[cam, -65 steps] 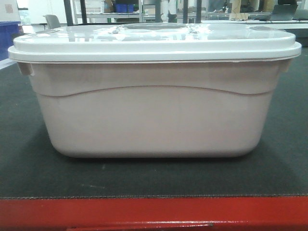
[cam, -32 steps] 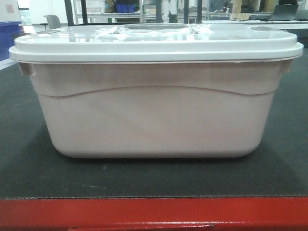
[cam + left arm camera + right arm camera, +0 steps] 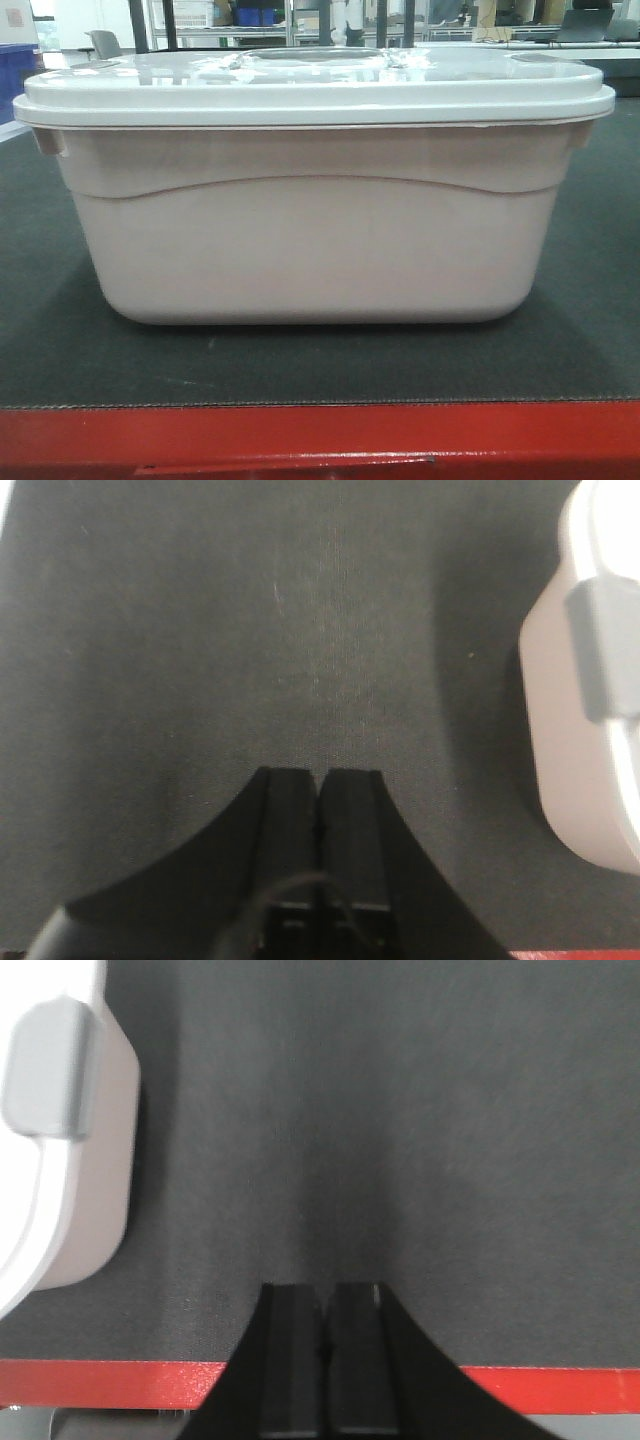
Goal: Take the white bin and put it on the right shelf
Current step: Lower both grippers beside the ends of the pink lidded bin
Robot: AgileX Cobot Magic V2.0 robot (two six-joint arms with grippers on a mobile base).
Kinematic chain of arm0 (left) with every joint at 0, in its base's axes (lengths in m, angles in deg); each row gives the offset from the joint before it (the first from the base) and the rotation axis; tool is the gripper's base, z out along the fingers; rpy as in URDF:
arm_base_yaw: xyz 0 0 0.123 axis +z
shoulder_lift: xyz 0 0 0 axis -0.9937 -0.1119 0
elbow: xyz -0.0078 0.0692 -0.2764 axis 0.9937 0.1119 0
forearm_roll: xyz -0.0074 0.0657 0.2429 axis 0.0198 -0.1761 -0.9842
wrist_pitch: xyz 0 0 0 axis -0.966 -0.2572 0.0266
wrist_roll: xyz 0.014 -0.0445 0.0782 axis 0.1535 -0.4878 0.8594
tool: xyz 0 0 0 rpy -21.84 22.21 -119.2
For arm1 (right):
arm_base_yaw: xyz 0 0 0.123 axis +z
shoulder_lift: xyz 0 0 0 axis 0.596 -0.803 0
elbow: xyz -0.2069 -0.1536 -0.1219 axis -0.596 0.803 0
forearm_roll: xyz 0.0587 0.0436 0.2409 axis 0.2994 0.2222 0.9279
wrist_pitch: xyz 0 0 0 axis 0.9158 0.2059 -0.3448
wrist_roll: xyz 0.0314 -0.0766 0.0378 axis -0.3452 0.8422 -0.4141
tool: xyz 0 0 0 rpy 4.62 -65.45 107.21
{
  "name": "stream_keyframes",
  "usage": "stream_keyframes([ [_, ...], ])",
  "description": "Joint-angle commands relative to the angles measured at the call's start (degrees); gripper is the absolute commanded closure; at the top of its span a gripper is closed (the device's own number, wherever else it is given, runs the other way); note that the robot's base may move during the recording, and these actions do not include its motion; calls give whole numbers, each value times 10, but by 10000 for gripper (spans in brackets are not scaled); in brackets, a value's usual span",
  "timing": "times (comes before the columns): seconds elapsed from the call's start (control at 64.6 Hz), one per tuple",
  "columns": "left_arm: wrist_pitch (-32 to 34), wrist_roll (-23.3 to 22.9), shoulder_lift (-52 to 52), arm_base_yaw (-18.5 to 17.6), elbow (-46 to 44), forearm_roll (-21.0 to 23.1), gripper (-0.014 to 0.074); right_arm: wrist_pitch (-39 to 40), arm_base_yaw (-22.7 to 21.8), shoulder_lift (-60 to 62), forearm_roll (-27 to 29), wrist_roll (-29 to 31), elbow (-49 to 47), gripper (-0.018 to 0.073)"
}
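Your front camera sits low, just above the desk (image 3: 60,350) edge, and faces the long side of the white bin (image 3: 315,250) from close up, so the bin nearly fills the width. Your left wrist camera looks down past the left fingers (image 3: 288,820) onto the dark desk top, with the bin's end at its right edge. Your right wrist camera looks down past the right fingers (image 3: 292,1350), with the bin's other end at its left. All three share bin and desk.

Pinkish off-white bin (image 3: 320,250), glossy white lid (image 3: 310,95), dark grey mat (image 3: 300,370), red table edge (image 3: 320,435)
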Motion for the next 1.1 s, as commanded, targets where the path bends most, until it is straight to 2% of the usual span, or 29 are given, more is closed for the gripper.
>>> stream_keyframes([
  [0.0,18,-2,-40,-3,-39,7,722,-10,-1,-69,6,1,-48,526],
  [0.263,25,-3,-138,-3,-50,42,722,-53,-1,-261,82,1,-123,526],
  [0.449,37,-33,-166,-3,-50,48,722,-51,-1,-313,130,12,-135,526],
  [0.527,37,-33,-169,-3,-50,58,722,-43,-1,-304,122,12,-135,524],
  [0.744,38,-33,-169,-3,-50,81,720,-36,-1,-261,49,12,-135,524],
  [0.945,48,-33,-169,-3,-50,80,713,-5,-1,-225,45,12,-133,524],
  [1.022,56,-33,-169,-3,-50,81,663,-14,-1,-224,45,12,-133,525],
  [1.084,58,-33,-169,-3,-50,81,581,-23,-1,-224,45,12,-133,525],
])
